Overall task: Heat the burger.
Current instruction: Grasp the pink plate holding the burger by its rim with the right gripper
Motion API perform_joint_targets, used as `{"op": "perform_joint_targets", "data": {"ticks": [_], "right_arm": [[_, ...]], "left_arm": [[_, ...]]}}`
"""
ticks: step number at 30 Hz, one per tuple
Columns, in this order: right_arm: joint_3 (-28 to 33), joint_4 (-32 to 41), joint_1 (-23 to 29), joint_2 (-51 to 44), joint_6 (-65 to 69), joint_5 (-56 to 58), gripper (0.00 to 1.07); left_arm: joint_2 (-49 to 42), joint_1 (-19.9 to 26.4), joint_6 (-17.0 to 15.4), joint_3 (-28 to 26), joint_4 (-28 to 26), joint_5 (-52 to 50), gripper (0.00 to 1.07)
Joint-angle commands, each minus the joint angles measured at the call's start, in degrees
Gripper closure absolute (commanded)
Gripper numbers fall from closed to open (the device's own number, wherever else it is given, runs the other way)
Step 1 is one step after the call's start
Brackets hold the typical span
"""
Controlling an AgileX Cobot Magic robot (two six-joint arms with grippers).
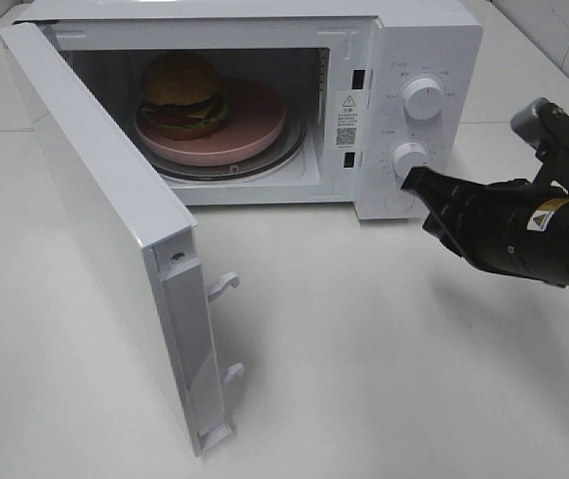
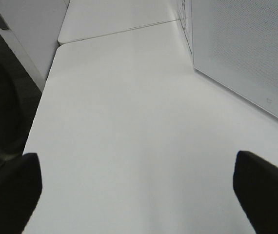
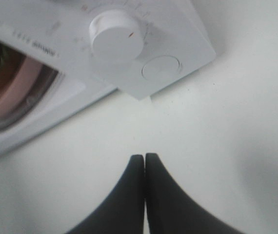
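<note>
While the white desk [image 1: 364, 379] fills most of the high view, the white microwave [image 1: 434, 45] stands at its far side. The microwave's door [image 1: 95, 200] is swung wide open toward the front on the left, with its latch hooks showing on the inner edge. Inside the microwave's chamber a pink plate [image 1: 260, 115] lies on the glass turntable [image 1: 289, 155]. The burger [image 1: 183, 92] sits on the plate's left half, bun on top, with dark filling and some green at its edge. On the microwave's control panel, right of the chamber, are an upper knob [image 1: 422, 97] and a lower knob [image 1: 410, 158], with a round button [image 3: 161, 67] below the lower one. The right end effector [image 1: 414, 182] is clenched, its two black fingers [image 3: 129, 195] pressed together with nothing between them. Its tip points at the panel just below the lower knob, and the wrist view shows bare desk between tip and microwave. The left end effector [image 2: 136, 163] is released, spread wide and empty, low over the desk near a white perforated panel [image 2: 246, 53].
</note>
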Motion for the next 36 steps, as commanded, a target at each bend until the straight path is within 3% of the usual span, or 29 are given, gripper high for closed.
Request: {"op": "perform_joint_targets", "data": {"ticks": [1,2,5,9,10,11,12,14,15,16,17,18,19,20,24,26,36], "right_arm": [[-2.81,-0.17,0.06,-4.53,-18.51,16.79,1.07],[-4.98,-0.17,-0.11,-5.9,-25.5,27.16,1.07],[-7.96,-0.4,-0.11,-6.3,-31.34,37.01,1.06],[-10.2,-1.55,-0.06,-6.3,-39.48,42.11,1.0],[-11.52,-1.89,0.06,-6.3,-44.69,44.29,0.91],[-11.52,-1.89,0.06,-6.3,-44.69,44.29,0.91],[-12.32,-1.89,0.06,-6.3,-47.73,45.44,0.84],[-14.95,-1.66,1.66,-6.3,-58.79,49.1,0.57],[-14.95,-1.66,1.66,-6.3,-58.79,49.1,0.57],[-16.73,-0.92,3.21,-6.3,-66.46,51.39,0.37],[-17.76,-0.52,3.84,-6.19,-70.82,52.48,0.26],[-17.76,-0.52,3.84,-6.19,-70.82,52.48,0.26],[-19.65,-0.4,4.64,-5.56,-79.18,55.0,0.08],[-21.54,-0.92,4.87,-4.53,-88.06,57.75,0.06],[-23.43,-1.78,4.93,-3.27,-95.68,59.36,0.07],[-27.44,-3.27,5.39,-0.06,-105.71,61.65,0.08],[-39.59,-5.27,6.19,9.22,-113.04,64.69,0.18]], "left_arm": [[-0.97,0.23,-0.17,0.17,0.17,-0.63,0.06],[-0.97,0.23,-0.17,0.17,0.17,-0.63,0.06],[-0.97,0.23,-0.17,0.17,0.17,-0.63,0.06],[-0.97,0.23,-0.17,0.17,0.17,-0.63,0.06],[-0.97,0.23,-0.17,0.17,0.17,-0.63,0.06],[-0.97,0.23,-0.17,0.17,0.17,-0.63,0.06],[-0.97,0.23,-0.17,0.17,0.17,-0.63,0.06],[-0.97,0.23,-0.17,0.17,0.17,-0.63,0.06],[-0.97,0.23,-0.17,0.17,0.17,-0.63,0.06],[-0.97,0.23,-0.17,0.17,0.17,-0.63,0.06],[-0.97,0.23,-0.17,0.17,0.17,-0.63,0.06],[-0.97,0.23,-0.17,0.17,0.17,-0.63,0.06],[-0.97,0.23,-0.17,0.17,0.17,-0.63,0.06],[-0.97,0.23,-0.17,0.17,0.17,-0.63,0.06],[-0.97,0.23,-0.17,0.17,0.17,-0.63,0.06],[-0.97,0.23,-0.17,0.17,0.17,-0.63,0.06],[-0.97,0.23,-0.17,0.17,0.17,-0.63,0.06]]}}
